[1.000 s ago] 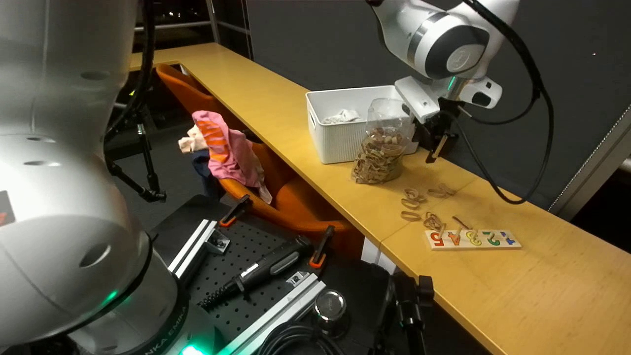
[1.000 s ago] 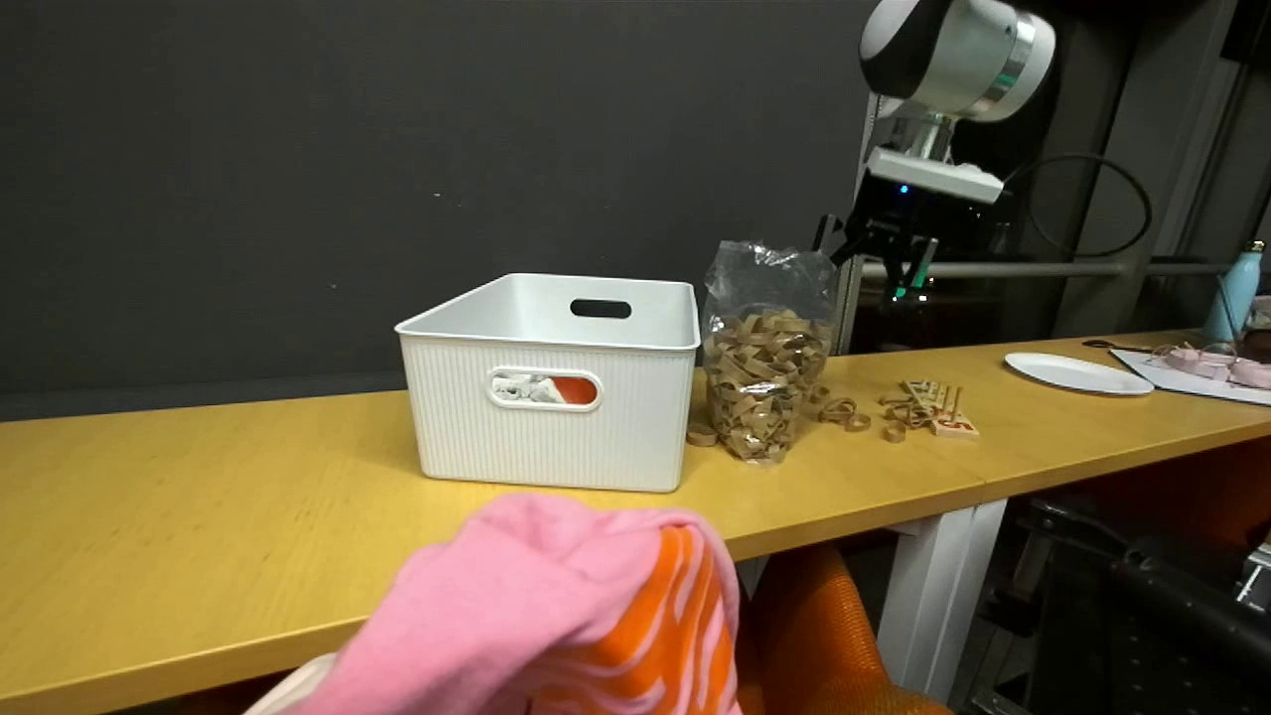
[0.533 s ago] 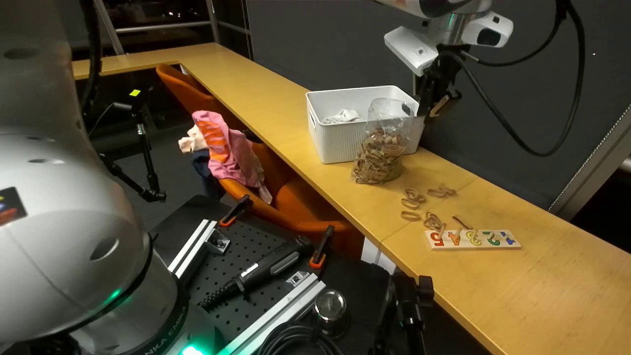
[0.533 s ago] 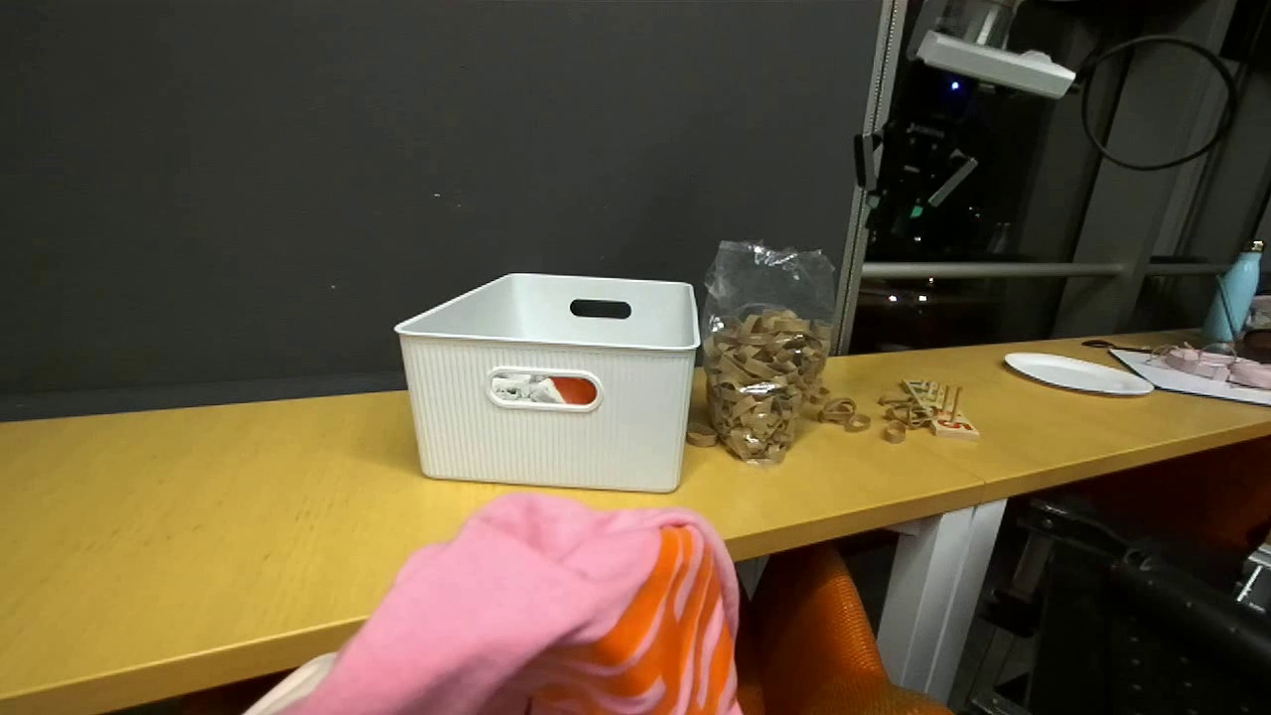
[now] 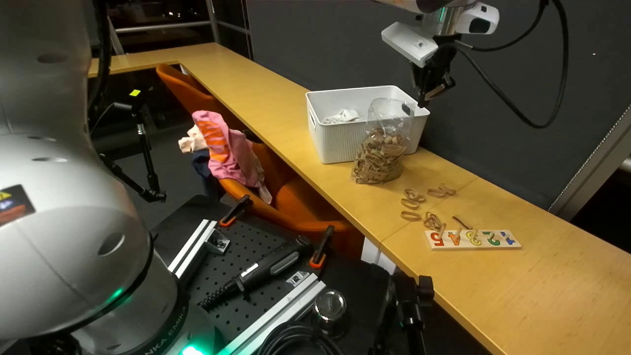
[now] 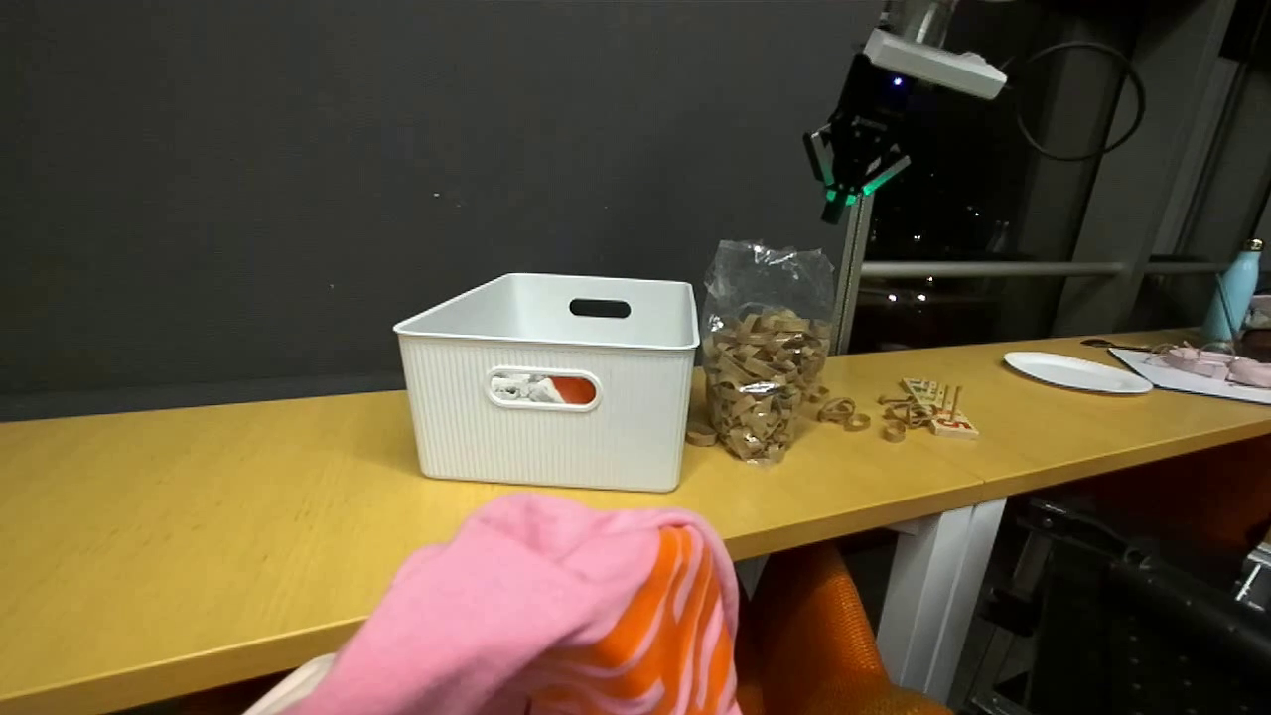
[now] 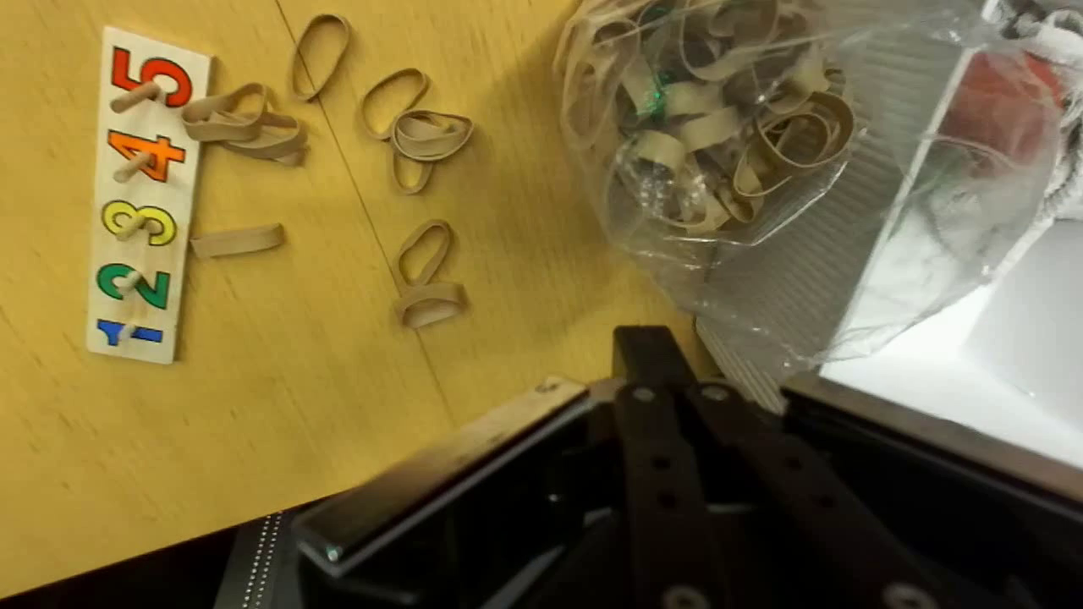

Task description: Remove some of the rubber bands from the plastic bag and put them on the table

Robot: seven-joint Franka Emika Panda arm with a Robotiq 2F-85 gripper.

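Note:
The clear plastic bag [image 6: 767,367] stands upright beside the white bin, its lower part packed with tan rubber bands [image 5: 378,160]. From above, the wrist view shows the bands through the bag's clear side. Several loose rubber bands [image 7: 427,135] lie on the wooden table [image 7: 330,381] between bag and number board, and a single band [image 6: 701,435] rests at the bag's foot by the bin. My gripper [image 6: 834,209] hangs in the air above and beside the bag's top, apart from it. Its fingertips meet with nothing between them, as the wrist view of the gripper [image 7: 651,355] also shows.
The white bin [image 5: 340,140] holds a white cloth and something red. A numbered peg board [image 5: 473,240] has bands touching its edge. A white plate [image 6: 1077,373] and a blue bottle [image 6: 1234,293] stand farther along. A dark wall [image 6: 397,179] runs behind the table.
My gripper has risen from beside the bag's top and then shifted back toward the bag. Its fingers, spread apart earlier, are now together. Bag and loose bands have stayed put.

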